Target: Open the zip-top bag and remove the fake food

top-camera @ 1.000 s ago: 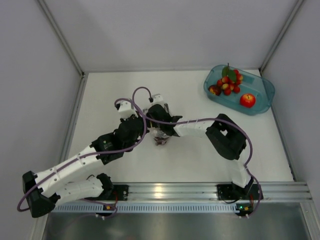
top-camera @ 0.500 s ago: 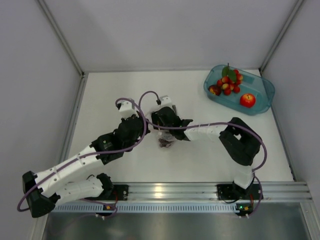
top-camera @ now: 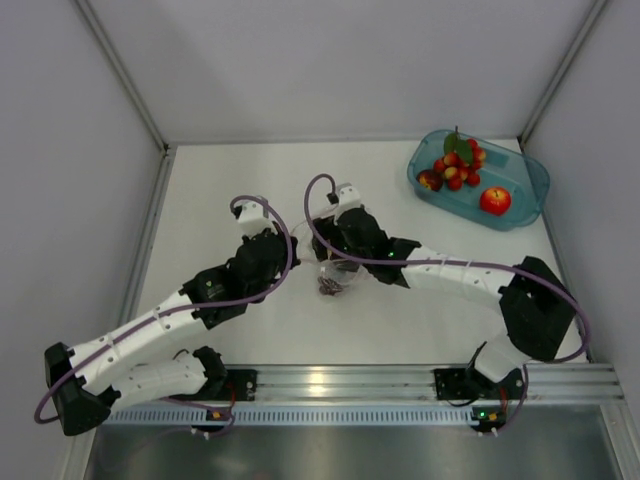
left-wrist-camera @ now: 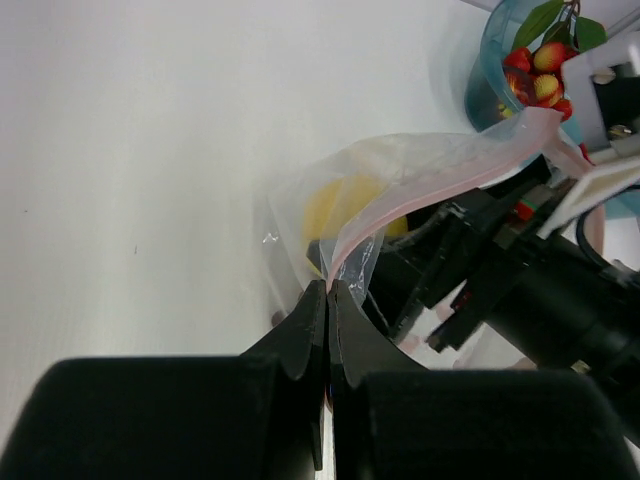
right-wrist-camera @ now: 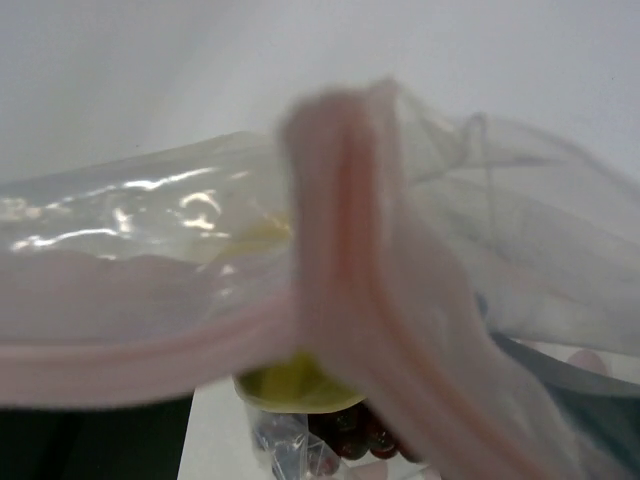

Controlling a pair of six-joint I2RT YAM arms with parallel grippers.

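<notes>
The zip-top bag hangs in mid-table between my two grippers. My left gripper is shut on one edge of its mouth, at the left. Its pink zip strip stretches taut from there to my right gripper, whose fingers are wide apart; the bag hides those fingers in the right wrist view. A yellow lemon and dark grapes lie inside the bag. The lemon also shows in the left wrist view, and the grapes in the top view.
A teal tub stands at the back right with a red apple and red berries with green leaves in it. The tub also shows in the left wrist view. Grey walls close the table's left, back and right.
My right gripper has moved up and to the right. The right arm has stretched out. The left arm has stayed still.
</notes>
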